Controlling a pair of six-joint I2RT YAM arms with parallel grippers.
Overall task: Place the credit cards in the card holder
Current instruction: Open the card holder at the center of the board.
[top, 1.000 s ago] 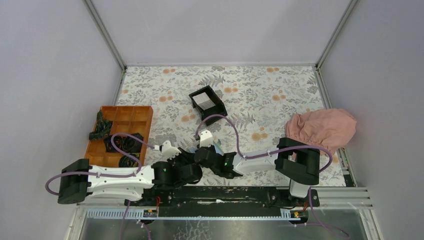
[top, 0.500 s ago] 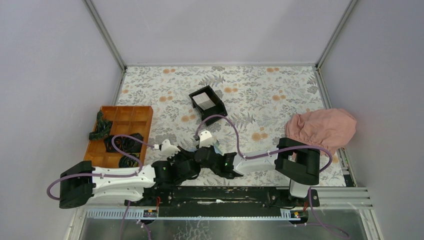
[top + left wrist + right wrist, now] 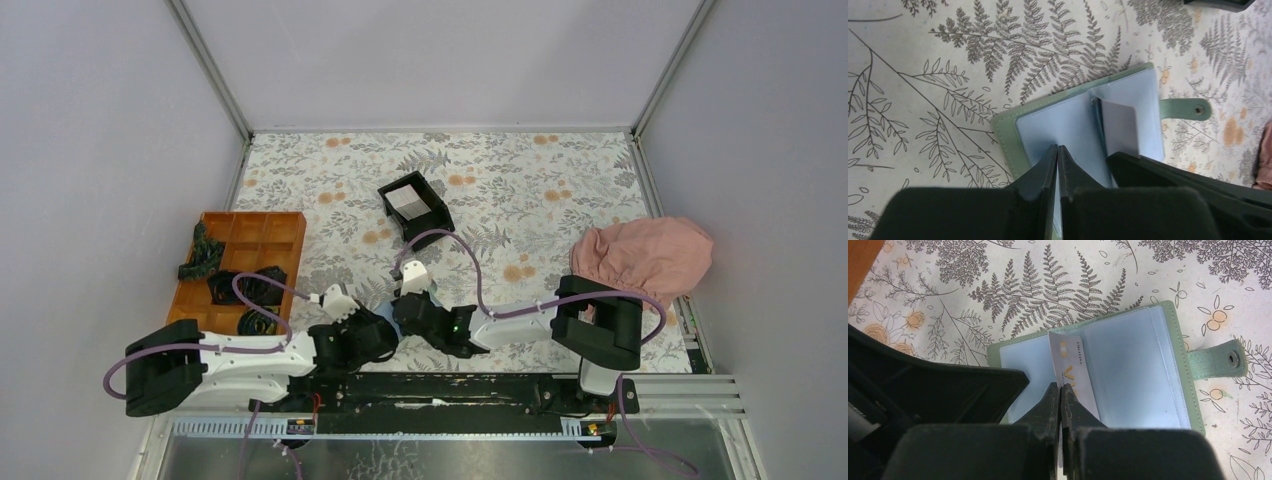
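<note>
- Floral table (image 3: 540,170): the wallet (image 3: 1138,365) lies open at the middle of the near edge, blue faces up.
- Right gripper (image 3: 1060,387) is clenched on a card (image 3: 1073,370), whose far end sits at the wallet's fold.
- Left gripper (image 3: 1057,149) is closed to a slit on the left blue face; whether it pinches anything I cannot tell.

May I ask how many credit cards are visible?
2: one card held by the right gripper at the open card holder, another card in the black box; more may lie beneath.
</note>
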